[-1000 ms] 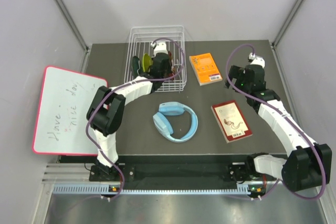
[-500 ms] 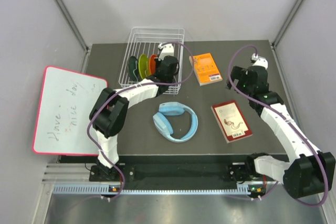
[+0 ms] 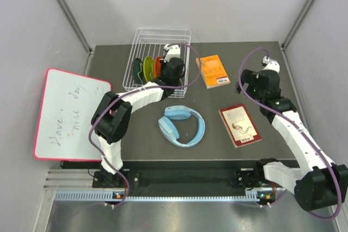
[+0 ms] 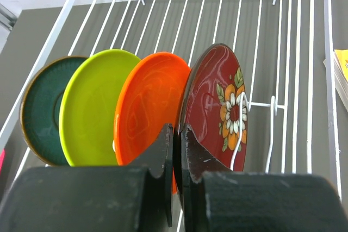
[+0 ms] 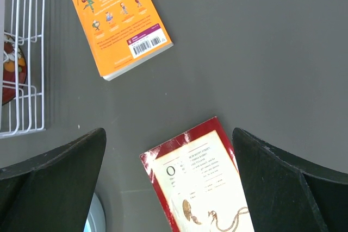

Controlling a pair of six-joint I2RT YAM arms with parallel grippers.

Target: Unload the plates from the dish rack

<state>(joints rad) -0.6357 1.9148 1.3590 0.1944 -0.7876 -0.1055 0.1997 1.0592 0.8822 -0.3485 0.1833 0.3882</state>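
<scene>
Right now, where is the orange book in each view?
Top external: the orange book lies just right of the dish rack.
Left wrist: only a yellow sliver at the right edge.
Right wrist: upper left, cover up.
Shared landmark: the rack's white right wall, directly left of the book in every view.

Pinching the dark red plate [image 4: 217, 96] with the left tool [image 4: 176, 137] (fingers [image 4: 159, 153] nearly touching); holding the right tool [image 5: 168, 134] spread wide, tilted well away from straight down.
</scene>
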